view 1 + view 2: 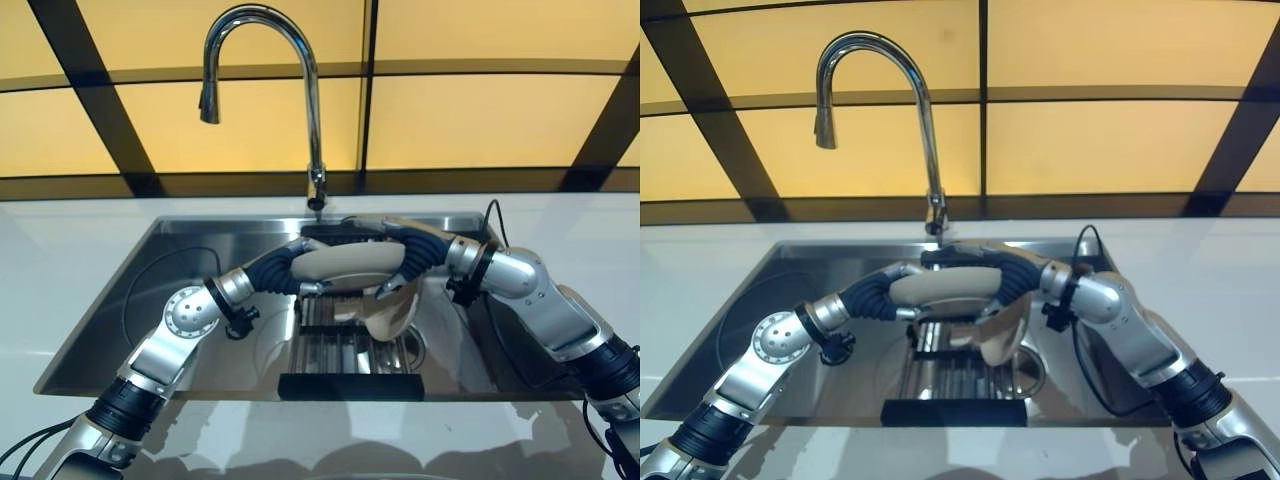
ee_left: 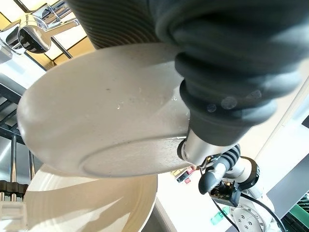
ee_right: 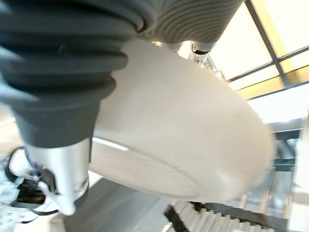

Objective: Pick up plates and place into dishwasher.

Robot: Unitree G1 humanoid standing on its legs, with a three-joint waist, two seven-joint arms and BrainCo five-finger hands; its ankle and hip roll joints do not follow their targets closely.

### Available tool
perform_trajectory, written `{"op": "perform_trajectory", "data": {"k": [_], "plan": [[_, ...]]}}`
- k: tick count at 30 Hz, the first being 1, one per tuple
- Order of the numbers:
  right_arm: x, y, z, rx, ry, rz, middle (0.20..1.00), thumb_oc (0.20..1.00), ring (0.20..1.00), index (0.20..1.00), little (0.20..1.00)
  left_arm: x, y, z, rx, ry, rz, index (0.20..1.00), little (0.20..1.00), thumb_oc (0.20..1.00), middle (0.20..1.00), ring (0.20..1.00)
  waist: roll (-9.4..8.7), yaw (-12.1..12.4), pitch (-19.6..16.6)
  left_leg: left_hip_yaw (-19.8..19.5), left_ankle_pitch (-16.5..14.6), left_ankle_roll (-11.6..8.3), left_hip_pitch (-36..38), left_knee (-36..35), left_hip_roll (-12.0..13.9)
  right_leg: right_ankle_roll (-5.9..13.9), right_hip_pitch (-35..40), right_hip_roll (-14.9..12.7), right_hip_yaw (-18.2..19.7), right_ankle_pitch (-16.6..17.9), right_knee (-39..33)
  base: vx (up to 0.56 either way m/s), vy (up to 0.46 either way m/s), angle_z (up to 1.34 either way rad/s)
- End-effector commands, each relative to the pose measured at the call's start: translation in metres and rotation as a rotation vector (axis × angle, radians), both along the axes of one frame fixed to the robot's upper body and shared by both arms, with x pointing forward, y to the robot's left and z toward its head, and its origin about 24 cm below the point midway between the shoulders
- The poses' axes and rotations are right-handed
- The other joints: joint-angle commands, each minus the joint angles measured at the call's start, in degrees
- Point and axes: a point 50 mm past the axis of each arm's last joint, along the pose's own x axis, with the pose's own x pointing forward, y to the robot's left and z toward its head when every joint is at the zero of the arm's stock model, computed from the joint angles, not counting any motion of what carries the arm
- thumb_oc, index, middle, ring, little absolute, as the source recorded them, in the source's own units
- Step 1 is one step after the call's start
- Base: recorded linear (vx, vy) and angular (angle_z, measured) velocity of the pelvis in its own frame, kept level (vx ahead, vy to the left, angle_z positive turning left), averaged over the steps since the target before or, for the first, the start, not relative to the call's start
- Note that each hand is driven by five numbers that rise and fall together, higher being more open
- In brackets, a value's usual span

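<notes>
I hold a cream plate (image 1: 345, 262) in my left robot hand (image 1: 300, 268), with my right robot hand (image 1: 408, 258) at its other edge, above the sink (image 1: 170, 300). My left fingers are closed on it; whether my right fingers curl round it I cannot tell. A second plate (image 1: 390, 315) leans in the rack (image 1: 335, 350) below.

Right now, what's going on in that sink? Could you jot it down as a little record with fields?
Place: steel sink set in a white counter, tall faucet behind
Held: cream plate, lifted by the left hand above the rack, right hand at its other edge
Left hand: at the plate's left edge, fingers closed on it
Right hand: at the plate's right edge, fingers hidden
Below: second cream plate leaning in the dish rack
Stage: plate off the rack, not yet put away
</notes>
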Motion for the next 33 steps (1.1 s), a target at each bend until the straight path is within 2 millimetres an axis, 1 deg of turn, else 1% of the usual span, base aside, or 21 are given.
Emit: {"op": "perform_trajectory", "data": {"k": [1,4,5,6,7,8,9,15,29,32,33], "plan": [[-0.001,-0.002,0.021,-0.015,-0.117,-0.045,1.000,1.000,1.000,1.000,1.000,-0.002,0.004,0.031,-0.089,-0.118,-0.014,0.200,0.200,0.200,0.200,0.200,-2.96,-0.7,-3.4,1.9,-4.6,2.05,-1.2,0.0,-3.3,4.37,1.7,-1.4,1.4,-5.3,0.2,0.00,0.000,0.00],[0.001,-0.005,0.018,-0.019,-0.104,-0.078,1.000,1.000,1.000,1.000,1.000,-0.002,0.004,0.030,-0.087,-0.114,-0.011,0.200,0.200,0.200,0.200,0.200,-2.95,-0.8,-3.4,1.8,-4.6,2.02,-1.2,0.0,-3.4,4.42,1.7,-1.4,1.4,-5.3,0.2,0.00,0.000,0.00],[0.002,-0.006,0.017,-0.029,-0.098,-0.088,0.887,0.887,0.887,0.887,0.887,-0.002,0.005,0.030,-0.089,-0.112,-0.010,0.200,0.200,0.200,0.200,0.200,-2.93,-0.8,-3.4,1.9,-4.6,2.01,-1.1,0.0,-3.3,4.47,1.8,-1.4,1.4,-5.3,0.2,0.00,0.000,0.00],[0.002,-0.007,0.017,-0.035,-0.094,-0.095,0.818,0.818,0.818,0.818,0.818,-0.002,0.005,0.030,-0.090,-0.111,-0.009,0.200,0.200,0.200,0.200,0.200,-2.93,-0.8,-3.4,1.9,-4.6,2.00,-1.1,0.0,-3.3,4.49,1.7,-1.4,1.4,-5.3,0.2,0.00,0.000,0.00],[0.003,-0.008,0.015,-0.048,-0.088,-0.104,0.589,0.589,0.589,0.589,0.589,-0.002,0.006,0.030,-0.094,-0.111,-0.008,0.200,0.200,0.200,0.200,0.200,-2.92,-0.9,-3.4,2.0,-4.6,1.98,-1.2,0.0,-3.3,4.50,1.7,-1.4,1.4,-5.3,0.2,0.00,0.000,0.00],[0.004,-0.009,0.014,-0.053,-0.082,-0.116,0.432,0.432,0.432,0.432,0.432,-0.002,0.006,0.031,-0.097,-0.112,-0.008,0.200,0.200,0.200,0.200,0.200,-2.91,-0.9,-3.4,2.1,-4.6,1.97,-1.2,0.0,-3.2,4.52,1.7,-1.5,1.3,-5.3,0.2,0.00,0.000,0.00],[0.005,-0.010,0.013,-0.057,-0.082,-0.124,0.200,0.200,0.200,0.200,0.200,-0.002,0.006,0.031,-0.101,-0.112,-0.008,0.200,0.200,0.200,0.200,0.200,-2.90,-0.9,-3.4,2.2,-4.5,1.94,-1.2,0.0,-3.2,4.52,1.7,-1.5,1.3,-5.2,0.2,0.00,0.000,0.00],[0.007,-0.016,0.009,-0.075,-0.073,-0.164,0.200,0.200,0.200,0.200,0.200,-0.003,0.005,0.030,-0.100,-0.109,-0.004,0.200,0.200,0.200,0.200,0.200,-3.11,-0.8,-3.5,2.4,-4.6,1.90,-1.1,0.0,-3.1,4.57,1.8,-1.5,1.1,-5.3,0.2,0.00,0.000,0.00],[0.008,-0.014,0.011,-0.055,-0.088,-0.157,0.200,0.200,0.200,0.200,0.200,-0.002,0.006,0.030,-0.115,-0.103,0.003,0.200,0.200,0.200,0.200,0.200,-3.14,-0.7,-3.5,2.6,-4.5,1.72,-1.0,0.0,-3.0,4.47,1.9,-1.5,0.9,-5.3,0.2,0.00,0.000,0.00],[0.009,-0.013,0.014,-0.036,-0.114,-0.161,0.200,0.200,0.200,0.200,0.200,0.001,0.006,0.029,-0.125,-0.096,0.037,0.200,0.200,0.200,0.200,0.200,-3.15,-0.7,-3.5,2.6,-4.5,1.67,-1.0,0.0,-2.9,4.46,1.9,-1.5,0.9,-5.4,0.2,0.00,0.000,0.00],[0.009,-0.013,0.015,-0.029,-0.124,-0.164,0.200,0.200,0.200,0.200,0.200,0.002,0.007,0.028,-0.129,-0.087,0.056,0.426,0.426,0.426,0.426,0.426,-3.16,-0.7,-3.5,2.6,-4.6,1.68,-1.0,0.0,-2.9,4.46,1.8,-1.5,0.9,-5.4,0.2,0.00,0.000,0.00]]}}
